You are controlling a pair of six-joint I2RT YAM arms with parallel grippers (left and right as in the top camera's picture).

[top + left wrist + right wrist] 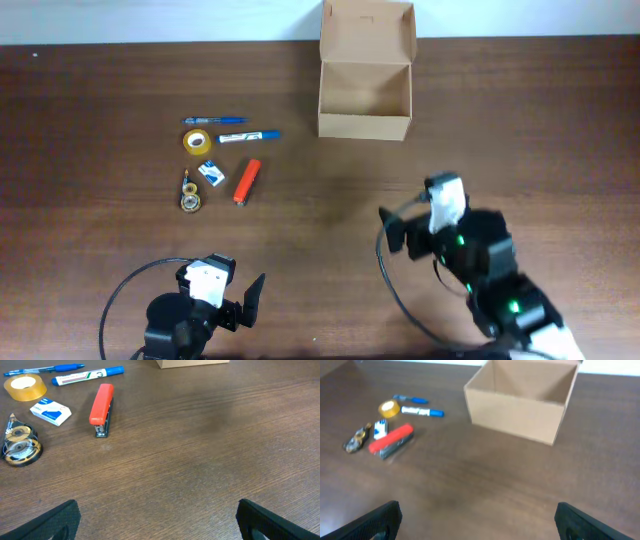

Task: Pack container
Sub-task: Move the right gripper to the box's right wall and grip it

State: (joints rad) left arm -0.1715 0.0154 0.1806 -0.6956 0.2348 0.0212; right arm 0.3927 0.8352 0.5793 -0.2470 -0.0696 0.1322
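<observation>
1. State: left fingers (50, 522) are spread wide and grasp nothing. Right fingers (372, 522) are likewise spread and empty. The left hovers low and the right moves higher up over bare desk (100, 220) at the near side.
2. Task item: the box (365, 95) stands at the far edge, right of centre. Its lid is folded back on the far side, its mouth faces up, and no contents show inside.
3. Loose items: all lie in one cluster at the left, well apart from the box. They are the pen (215, 120), marker (248, 136), tape roll (197, 141), packet (211, 173), stapler (247, 181) and dispenser (190, 193). Packing has not begun.
4. Hazard, double pick: the pen, marker and tape roll lie close together. A wide approach may catch two items or knock one aside.
5. Hazard, flat items: the pen and marker lie flat. A descent that is too shallow will likely miss them; one that is too deep will likely strike the desk.
6. Hazard, box shift: the box looks light and nothing holds it. Contact with a wall or the raised lid may push it or swing the lid over the mouth.
7. Hazard, long carry: a weak grasp may drop the item short of the box.
</observation>
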